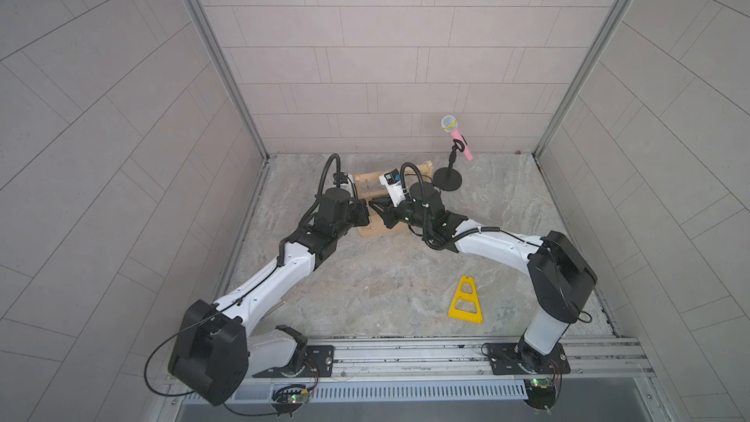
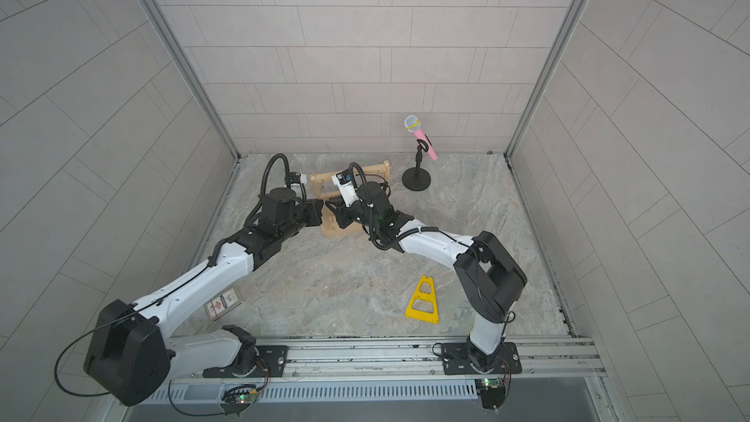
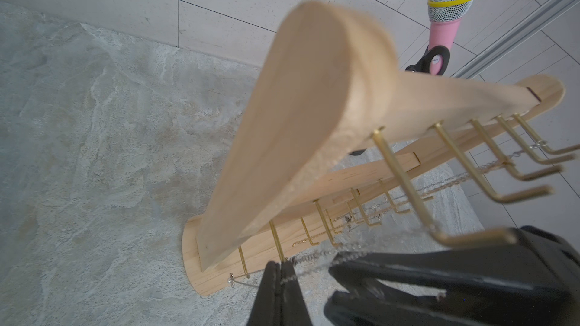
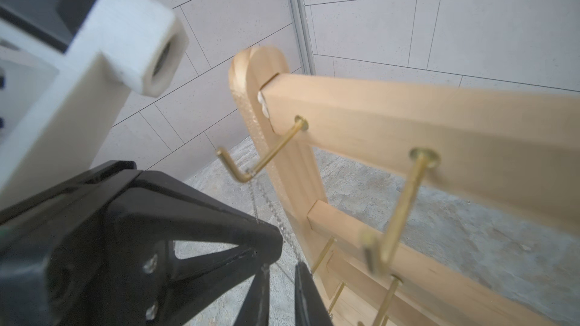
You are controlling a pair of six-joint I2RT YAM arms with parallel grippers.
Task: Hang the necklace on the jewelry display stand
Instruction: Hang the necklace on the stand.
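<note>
Pinching the necklace [image 3: 317,255], a fine silvery chain, my left jaws are shut flat on it beside the stand [image 3: 298,120]. From them the chain runs up to the end hook [image 4: 248,174] of the top bar, a thin brass L-shaped pin, and hangs over its bend in two strands. My right jaws, black and wedge-shaped, are a crack apart just beside the chain; I cannot tell whether they touch it. The stand is pale, smooth wood with round-topped posts, flat bars and a flat base [image 1: 375,232]. It is upright at the back of the marbled grey bench [image 1: 365,290], between my two wrists. More thin chains hang from its lower hooks [image 3: 361,214]. To its right is a pink mic [image 1: 456,135] with a mesh head, on a black round foot [image 1: 447,185]. A flat yellow triangle [image 1: 465,302] lies well apart.
</note>
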